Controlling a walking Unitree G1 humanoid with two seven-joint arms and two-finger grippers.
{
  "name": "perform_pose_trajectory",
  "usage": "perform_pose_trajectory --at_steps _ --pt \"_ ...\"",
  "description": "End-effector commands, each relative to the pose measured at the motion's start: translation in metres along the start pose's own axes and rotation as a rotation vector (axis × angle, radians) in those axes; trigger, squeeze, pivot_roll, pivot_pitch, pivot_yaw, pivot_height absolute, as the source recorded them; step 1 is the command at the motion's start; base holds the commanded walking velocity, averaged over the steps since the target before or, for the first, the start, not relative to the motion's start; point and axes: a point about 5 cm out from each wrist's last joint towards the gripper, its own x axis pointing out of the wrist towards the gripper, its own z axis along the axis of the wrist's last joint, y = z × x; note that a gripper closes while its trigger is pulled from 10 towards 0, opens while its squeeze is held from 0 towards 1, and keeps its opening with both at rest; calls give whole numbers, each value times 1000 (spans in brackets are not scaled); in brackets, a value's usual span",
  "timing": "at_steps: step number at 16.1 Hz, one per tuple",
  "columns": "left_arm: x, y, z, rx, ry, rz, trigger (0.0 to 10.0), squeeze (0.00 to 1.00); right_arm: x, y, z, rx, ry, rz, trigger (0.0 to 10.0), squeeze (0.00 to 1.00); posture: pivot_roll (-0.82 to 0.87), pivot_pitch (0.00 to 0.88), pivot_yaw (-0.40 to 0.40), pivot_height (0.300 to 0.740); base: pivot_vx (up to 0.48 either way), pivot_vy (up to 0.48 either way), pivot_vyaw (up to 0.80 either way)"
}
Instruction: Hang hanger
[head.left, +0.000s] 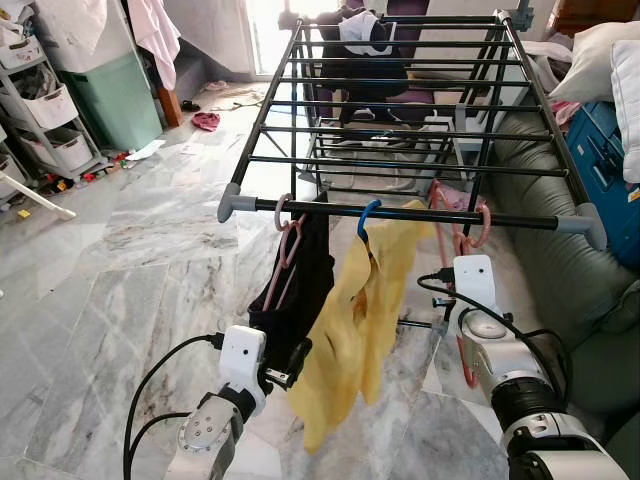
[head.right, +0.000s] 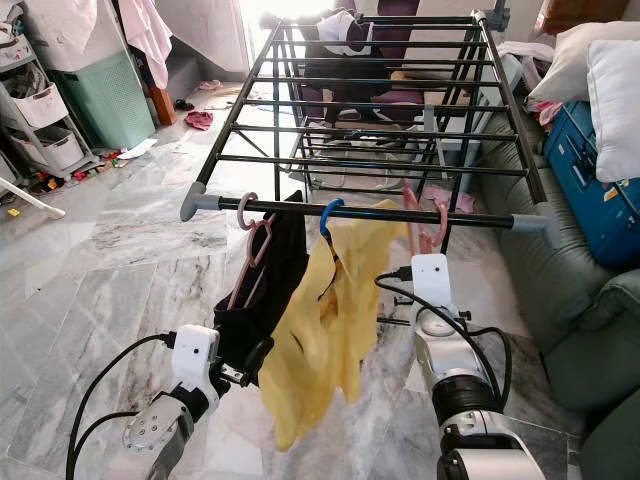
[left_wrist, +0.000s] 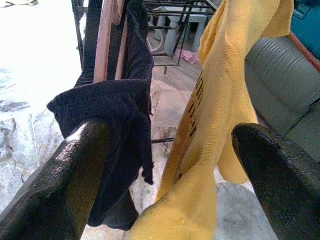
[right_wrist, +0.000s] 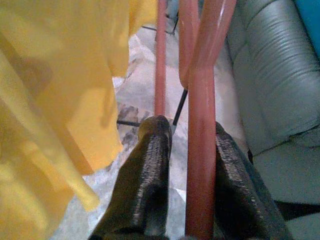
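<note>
Right wrist view shows the right gripper (right_wrist: 187, 150) slightly open around the red hanger (right_wrist: 200, 150), one bar of it between the two black fingers (right_wrist: 147, 175) just beside the yellow shirt (right_wrist: 55, 90). From the head, that red hanger (head.left: 470, 235) already has its hook over the near black rail (head.left: 410, 212) of the drying rack (head.left: 400, 110), towards the right end, with the right arm reaching up under it. To its left on the same rail hang the yellow shirt on a blue hanger (head.left: 368, 215) and, further left, a dark garment (head.left: 300, 285) on a pink hanger (head.left: 287, 225). The left gripper (left_wrist: 170, 165) is spread wide, its fingers (left_wrist: 65, 175) apart with the dark cloth against one and the yellow shirt hanging in the gap between them. A grey-green sofa (head.left: 560, 240) stands to the right of the rack, with white pillows (head.left: 610, 60) and a blue box (head.left: 600, 160) behind it. On the far left a shelf cart (head.left: 40, 110) holds white bins with items too small to tell, next to a green hamper (head.left: 115, 100). A pink item (head.left: 206, 121) lies on the marble floor (head.left: 120, 250) far left.
</note>
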Motion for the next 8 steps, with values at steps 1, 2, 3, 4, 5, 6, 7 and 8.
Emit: perform_pose_trajectory --at_steps 1,2,3,4,5,6,7,8 --pt "1 1 1 22 1 -5 10000 0 -1 -2 12 11 -60 -21 10000 1000 -106 0 40 740 0 0 0" --pt "1 1 1 22 1 -5 10000 0 -1 -4 14 10 -77 -31 10000 1000 -106 0 40 740 0 0 0" --pt "1 1 1 22 3 -4 10000 0 -4 -5 18 36 -114 -41 10000 1000 -106 0 40 740 0 0 0" --pt "0 1 0 22 4 -3 10000 0 -5 -7 19 40 -134 -54 10000 1000 -108 0 40 740 0 0 0" --pt "0 1 0 22 5 -3 10000 0 -7 -8 18 44 -144 -59 10000 1000 -108 0 40 740 0 0 0" --pt "0 1 0 22 6 -3 10000 0 -9 -8 18 42 -156 -58 10000 1000 -111 0 41 740 0 0 0" --pt "1 1 0 22 6 -3 10000 0 -12 -8 16 45 -165 -59 10000 1000 -112 0 41 740 0 0 0" --pt "1 0 0 22 6 -4 10000 0 -13 -8 15 46 -167 -60 10000 1000 -112 0 41 740 0 0 0"
